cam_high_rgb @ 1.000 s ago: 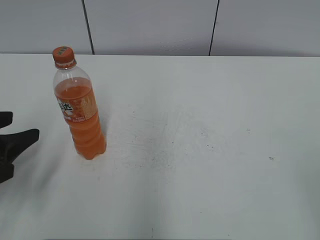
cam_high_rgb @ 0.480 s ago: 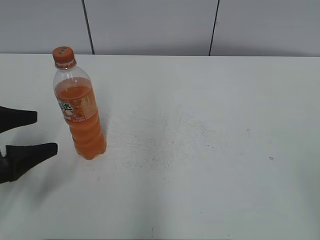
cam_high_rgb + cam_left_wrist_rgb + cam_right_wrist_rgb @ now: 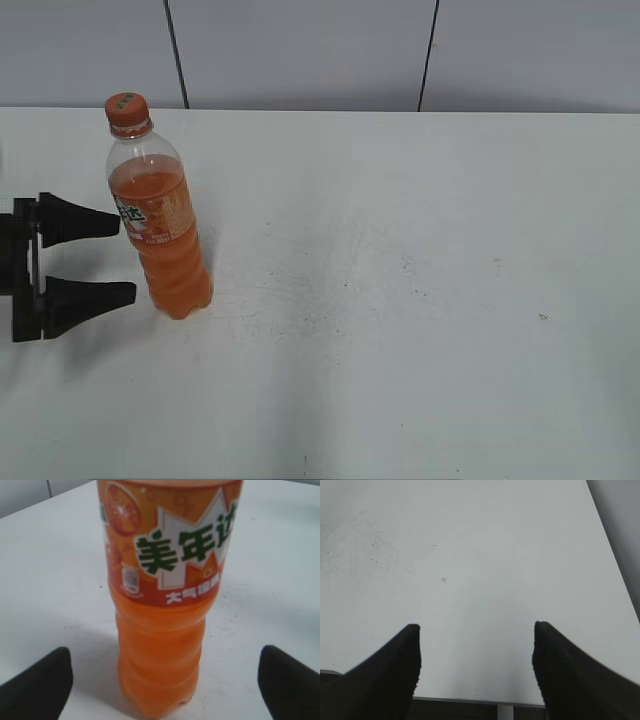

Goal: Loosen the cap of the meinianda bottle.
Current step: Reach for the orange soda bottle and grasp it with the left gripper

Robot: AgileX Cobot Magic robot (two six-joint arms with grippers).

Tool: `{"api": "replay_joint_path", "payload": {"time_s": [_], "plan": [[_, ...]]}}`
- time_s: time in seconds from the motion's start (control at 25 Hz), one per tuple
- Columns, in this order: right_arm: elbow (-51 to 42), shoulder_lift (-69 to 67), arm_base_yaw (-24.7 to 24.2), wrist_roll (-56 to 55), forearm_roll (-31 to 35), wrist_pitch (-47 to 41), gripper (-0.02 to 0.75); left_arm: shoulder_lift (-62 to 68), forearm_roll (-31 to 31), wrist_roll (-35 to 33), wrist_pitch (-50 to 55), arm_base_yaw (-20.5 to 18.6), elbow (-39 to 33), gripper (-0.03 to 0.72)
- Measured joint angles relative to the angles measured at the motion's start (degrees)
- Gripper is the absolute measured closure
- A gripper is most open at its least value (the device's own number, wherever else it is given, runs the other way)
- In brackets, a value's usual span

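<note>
Approaching risk: the meinianda bottle (image 3: 160, 225) stands upright on the bench (image 3: 420, 300), just ahead of the left fingers (image 3: 100, 222), spread wide and empty. Off-centre closing could tip it. The cap (image 3: 127, 106) sits untouched above them. Right fingers (image 3: 395, 665) wide, empty.

Left claw (image 3: 125, 260) reaches in level from the side, fingers spread wide; right claw (image 3: 476, 630) likewise gapes.
</note>
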State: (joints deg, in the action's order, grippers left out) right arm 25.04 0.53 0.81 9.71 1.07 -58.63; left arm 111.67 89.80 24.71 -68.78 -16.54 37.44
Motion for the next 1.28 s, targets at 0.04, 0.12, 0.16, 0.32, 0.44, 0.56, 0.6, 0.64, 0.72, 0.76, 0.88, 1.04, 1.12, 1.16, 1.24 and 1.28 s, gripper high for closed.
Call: {"api": "replay_joint_path", "payload": {"time_s": [0.04,0.12,0.16,0.32,0.44,0.56,0.6,0.64,0.72,0.76,0.88,1.04,1.12,1.16,1.24,1.28], "plan": [[0.0,0.0,0.0,0.0,0.0,0.0,0.213,1.5,0.6,0.0,0.0,0.7,1.6,0.006],[0.0,0.0,0.0,0.0,0.0,0.0,0.213,4.0,1.4,0.2,0.0,2.3,4.5,0.012],[0.0,0.0,0.0,0.0,0.0,0.0,0.213,5.3,1.7,0.6,0.0,3.1,6.0,0.015],[0.0,0.0,0.0,0.0,0.0,0.0,0.213,9.1,2.8,1.4,0.0,5.8,10.5,0.03],[0.0,0.0,0.0,0.0,0.0,0.0,0.213,10.8,3.1,1.5,0.0,7.7,12.3,0.041],[0.0,0.0,0.0,0.0,0.0,0.0,0.213,11.6,3.3,1.9,0.0,9.1,13.6,0.062],[0.0,0.0,0.0,0.0,0.0,0.0,0.213,11.7,3.3,2.0,0.0,9.5,13.9,0.074],[0.0,0.0,0.0,0.0,0.0,0.0,0.213,11.7,3.3,2.2,-0.1,9.9,14.2,0.092],[0.0,0.0,0.0,0.0,0.0,0.0,0.213,11.7,3.2,2.5,-0.1,10.9,14.7,0.127],[0.0,0.0,0.0,0.0,0.0,0.0,0.213,11.8,3.2,2.6,-0.1,11.1,14.9,0.136],[0.0,0.0,0.0,0.0,0.0,0.0,0.213,12.2,3.2,3.4,-0.2,11.6,15.3,0.15],[0.0,0.0,0.0,0.0,0.0,0.0,0.213,12.4,3.2,3.8,-0.3,11.6,15.4,0.161],[0.0,0.0,0.0,0.0,0.0,0.0,0.213,12.4,3.2,3.9,-0.3,11.6,15.4,0.185],[0.0,0.0,0.0,0.0,0.0,0.0,0.213,12.4,3.2,3.9,-0.3,11.6,15.4,0.202],[0.0,0.0,0.0,0.0,0.0,0.0,0.213,12.4,3.1,3.9,-0.3,11.6,15.4,0.239],[0.0,0.0,0.0,0.0,0.0,0.0,0.213,12.4,2.8,3.9,-0.2,11.6,15.4,0.26]]}}
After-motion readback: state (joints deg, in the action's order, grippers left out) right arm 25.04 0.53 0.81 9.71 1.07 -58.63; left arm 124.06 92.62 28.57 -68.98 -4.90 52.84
